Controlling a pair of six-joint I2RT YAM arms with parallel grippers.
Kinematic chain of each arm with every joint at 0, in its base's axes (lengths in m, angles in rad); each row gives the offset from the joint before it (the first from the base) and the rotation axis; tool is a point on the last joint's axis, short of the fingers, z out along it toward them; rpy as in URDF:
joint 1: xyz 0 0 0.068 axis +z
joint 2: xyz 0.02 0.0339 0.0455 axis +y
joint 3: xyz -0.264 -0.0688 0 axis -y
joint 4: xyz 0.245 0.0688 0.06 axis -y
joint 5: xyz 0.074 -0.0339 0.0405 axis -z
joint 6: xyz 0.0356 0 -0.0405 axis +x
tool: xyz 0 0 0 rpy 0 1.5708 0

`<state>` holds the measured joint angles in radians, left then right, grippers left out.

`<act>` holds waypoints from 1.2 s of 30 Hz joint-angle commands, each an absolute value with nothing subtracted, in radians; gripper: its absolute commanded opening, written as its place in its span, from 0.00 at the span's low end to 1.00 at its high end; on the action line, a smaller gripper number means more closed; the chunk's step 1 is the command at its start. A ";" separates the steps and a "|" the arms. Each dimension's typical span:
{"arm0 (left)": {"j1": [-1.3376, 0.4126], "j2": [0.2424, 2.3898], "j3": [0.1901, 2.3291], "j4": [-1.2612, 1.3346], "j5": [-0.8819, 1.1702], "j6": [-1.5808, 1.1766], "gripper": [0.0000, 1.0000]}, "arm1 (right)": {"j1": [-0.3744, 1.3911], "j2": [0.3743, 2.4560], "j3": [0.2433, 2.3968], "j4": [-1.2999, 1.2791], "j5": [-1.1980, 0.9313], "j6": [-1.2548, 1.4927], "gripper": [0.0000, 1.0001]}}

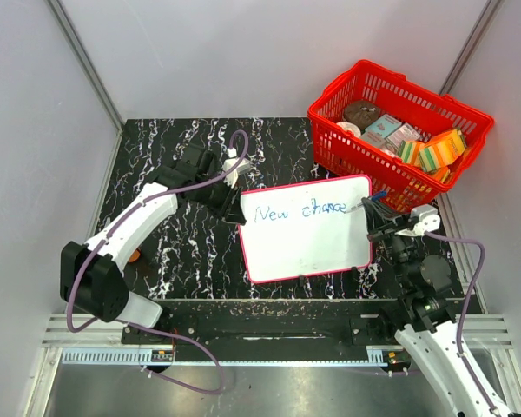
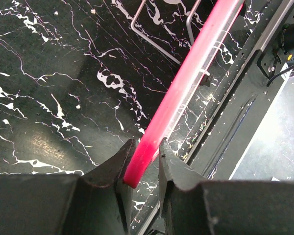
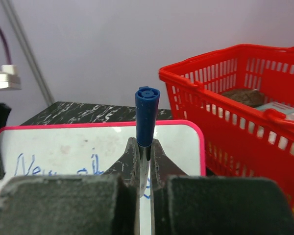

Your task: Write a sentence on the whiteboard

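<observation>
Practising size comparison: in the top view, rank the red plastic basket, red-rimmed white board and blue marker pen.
Largest to smallest:
red plastic basket, narrowly, since its rim sits nearer the camera
red-rimmed white board
blue marker pen

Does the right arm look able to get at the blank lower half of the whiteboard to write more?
Probably yes. The right gripper holds the marker at the right edge of the whiteboard, past the sentence, and the white area below is bare. The left gripper clamps the left edge, clear of it.
</observation>
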<state>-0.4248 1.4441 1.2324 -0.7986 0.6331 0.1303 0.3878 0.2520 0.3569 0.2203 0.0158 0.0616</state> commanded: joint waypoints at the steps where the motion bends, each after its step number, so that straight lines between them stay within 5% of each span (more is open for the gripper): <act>1: -0.416 1.416 1.204 -0.698 0.437 0.296 0.00 | 0.383 0.215 0.325 0.320 0.204 0.071 0.00; 11: -0.414 1.440 1.245 -0.703 0.534 0.247 0.00 | 0.383 0.201 0.287 0.431 0.097 0.048 0.00; 21: -0.414 1.517 1.328 -0.730 0.667 0.209 0.00 | 0.385 0.094 0.258 0.367 0.248 0.048 0.00; 36: -0.414 1.552 1.318 -0.742 0.644 0.224 0.00 | 0.383 0.222 0.121 0.704 0.284 0.023 0.00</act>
